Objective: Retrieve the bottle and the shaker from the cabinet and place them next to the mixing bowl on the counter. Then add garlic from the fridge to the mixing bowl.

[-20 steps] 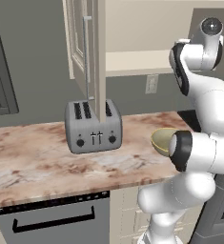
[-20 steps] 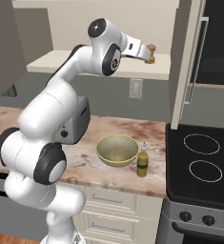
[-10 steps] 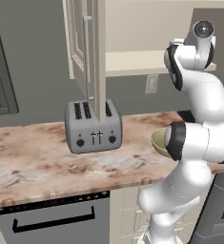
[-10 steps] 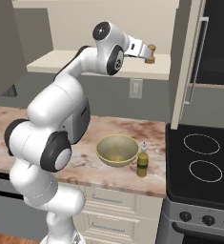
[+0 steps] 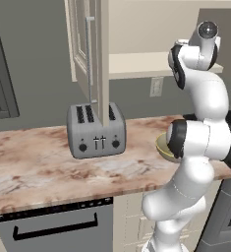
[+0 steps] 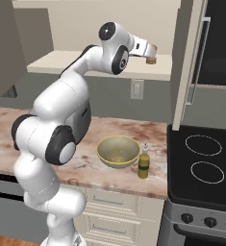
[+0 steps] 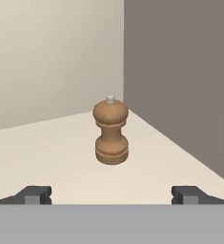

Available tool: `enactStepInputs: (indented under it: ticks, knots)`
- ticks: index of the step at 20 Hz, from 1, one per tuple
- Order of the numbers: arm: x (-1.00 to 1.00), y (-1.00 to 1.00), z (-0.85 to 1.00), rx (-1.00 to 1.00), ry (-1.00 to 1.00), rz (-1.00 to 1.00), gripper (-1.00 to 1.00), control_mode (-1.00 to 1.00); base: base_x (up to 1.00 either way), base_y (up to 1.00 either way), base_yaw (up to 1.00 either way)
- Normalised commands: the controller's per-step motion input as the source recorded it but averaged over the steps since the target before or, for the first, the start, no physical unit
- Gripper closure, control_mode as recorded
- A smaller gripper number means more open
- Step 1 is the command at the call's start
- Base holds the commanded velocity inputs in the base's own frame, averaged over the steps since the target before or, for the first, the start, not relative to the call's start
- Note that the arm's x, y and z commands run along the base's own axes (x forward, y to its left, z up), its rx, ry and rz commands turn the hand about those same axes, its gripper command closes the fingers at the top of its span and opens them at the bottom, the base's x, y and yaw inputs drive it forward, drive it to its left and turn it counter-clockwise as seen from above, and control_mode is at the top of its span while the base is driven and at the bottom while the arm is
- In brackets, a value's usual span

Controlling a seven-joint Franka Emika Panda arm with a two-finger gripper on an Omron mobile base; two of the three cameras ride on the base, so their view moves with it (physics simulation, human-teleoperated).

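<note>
While the shaker (image 7: 111, 132) stands upright on the cabinet (image 6: 109, 65) shelf, the hand (image 7: 111, 194), fingers spread wide, faces it without contact; the bottle (image 6: 144, 162) stands just beside the mixing bowl (image 6: 118, 151) on the counter (image 6: 133, 134).

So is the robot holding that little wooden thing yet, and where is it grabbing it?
No, nothing is held. The fingers stand wide open, short of the shaker, which stands upright and untouched on the cabinet shelf.
</note>
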Motion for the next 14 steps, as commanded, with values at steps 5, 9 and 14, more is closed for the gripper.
enactStepInputs:
  ticks: [5, 9, 14]
  knots:
    - [0.16, -0.20, -0.06, 0.00, 0.00, 0.00, -1.00, -1.00, 0.00, 0.00, 0.00]
    - [0.12, -0.07, -0.04, 0.01, 0.00, 0.00, -1.00, -1.00, 0.00, 0.00, 0.00]
    - [0.01, -0.01, -0.01, 0.02, 0.00, 0.00, -1.00, -1.00, 0.00, 0.00, 0.00]
